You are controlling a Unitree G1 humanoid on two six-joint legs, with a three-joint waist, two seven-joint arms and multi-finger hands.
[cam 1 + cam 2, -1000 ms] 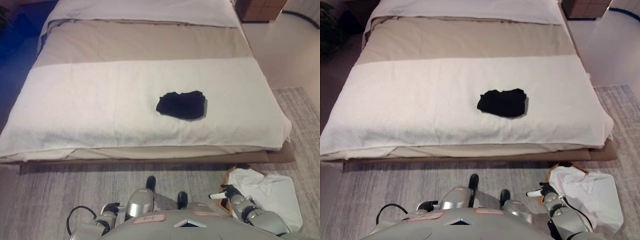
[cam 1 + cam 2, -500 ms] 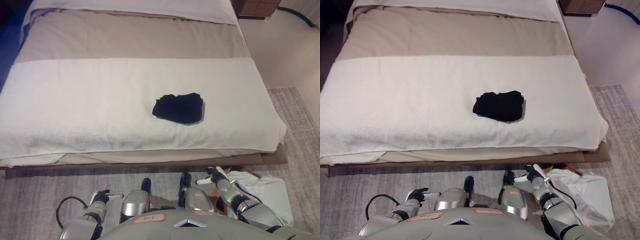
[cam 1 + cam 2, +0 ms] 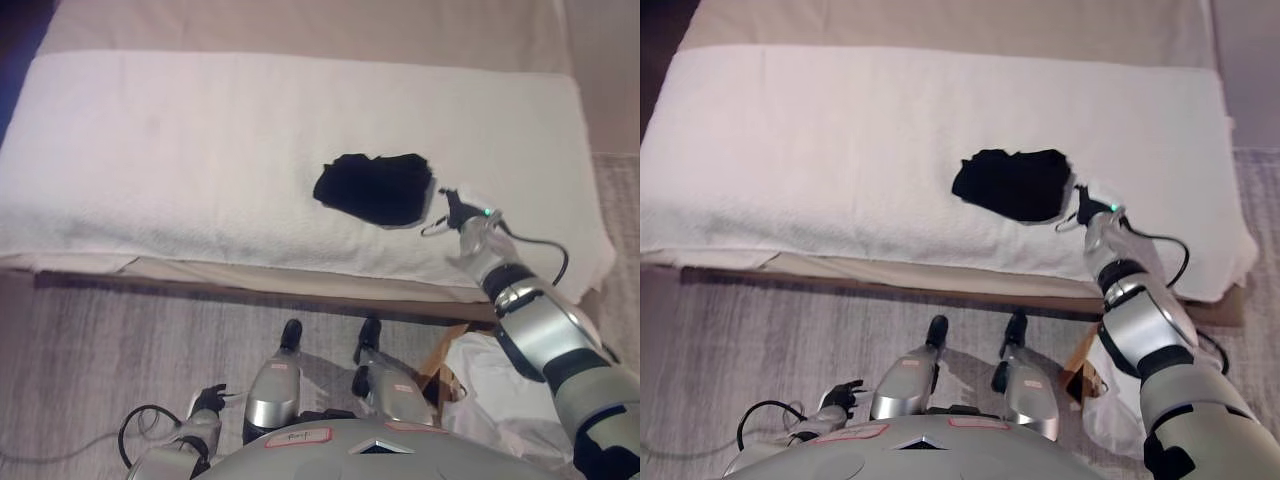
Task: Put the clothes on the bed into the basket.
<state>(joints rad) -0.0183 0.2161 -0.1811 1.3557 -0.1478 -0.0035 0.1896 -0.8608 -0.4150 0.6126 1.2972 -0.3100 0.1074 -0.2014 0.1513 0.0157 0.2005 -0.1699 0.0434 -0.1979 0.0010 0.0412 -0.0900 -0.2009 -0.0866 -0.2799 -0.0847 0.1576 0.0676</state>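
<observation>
Lying long axis left-right on bed (image 3: 200, 130), black garment (image 3: 375, 187); right hand (image 3: 452, 208) beside, grip unclear.

Right hand (image 3: 1087, 205) perhaps touching black garment (image 3: 1012, 184) (on bed (image 3: 820, 150)).

No legible text, label, number or sign is found, except labels on the robot's own body. Nothing printed is seen on the black garment (image 3: 373, 187), on the white cover of the bed (image 3: 180, 150) or on the rug (image 3: 110, 350).
</observation>
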